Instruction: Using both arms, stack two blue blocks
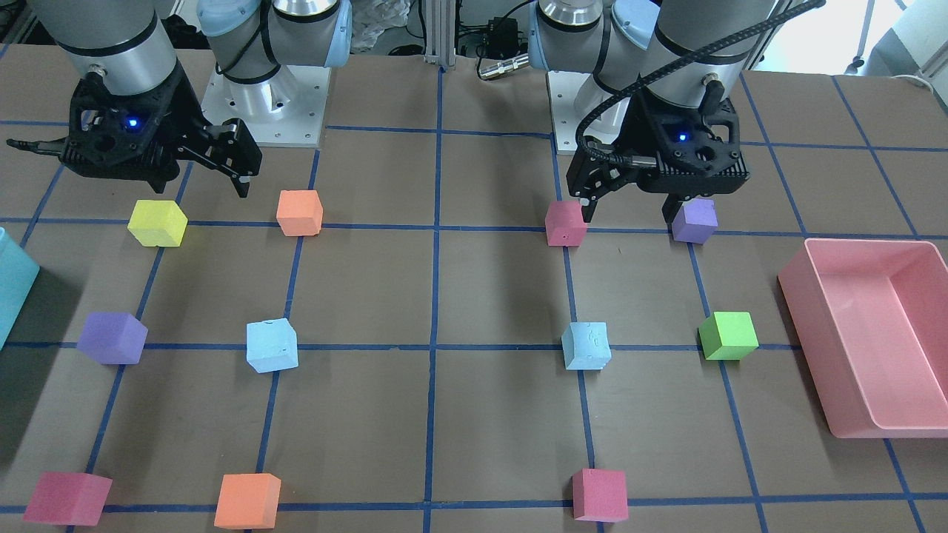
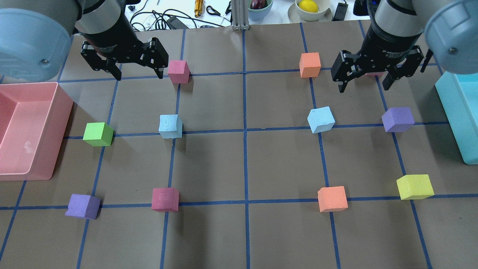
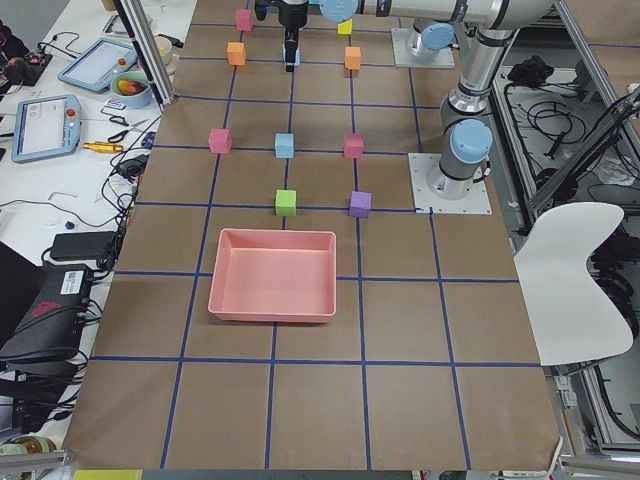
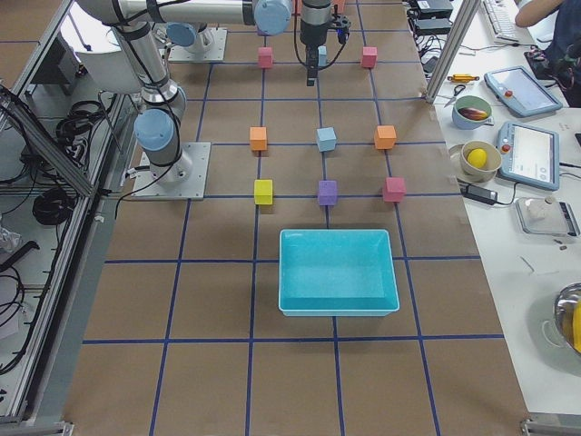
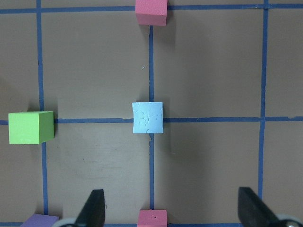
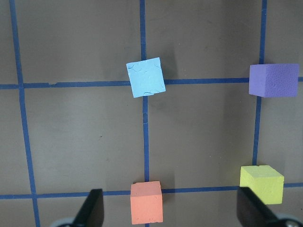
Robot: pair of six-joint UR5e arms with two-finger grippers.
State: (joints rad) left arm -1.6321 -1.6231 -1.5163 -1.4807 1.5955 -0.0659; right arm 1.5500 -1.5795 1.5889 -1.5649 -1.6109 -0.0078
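Two pale blue blocks lie apart on the grid. One [image 2: 170, 126] is on my left side and shows in the left wrist view [image 5: 147, 117] and the front view [image 1: 586, 346]. The other [image 2: 321, 119] is on my right side and shows in the right wrist view [image 6: 146, 77] and the front view [image 1: 272, 346]. My left gripper [image 2: 139, 74] is open and empty, raised above the table beyond its block. My right gripper [image 2: 364, 86] is open and empty, raised beyond its block. Neither touches a block.
A pink bin [image 2: 61, 127] stands at the left edge and a turquoise bin [image 2: 453, 108] at the right edge. Green [image 2: 98, 134], purple [image 2: 397, 119], pink [image 2: 178, 71], orange [image 2: 310, 64] and yellow [image 2: 414, 186] cubes sit on grid crossings around the blue blocks.
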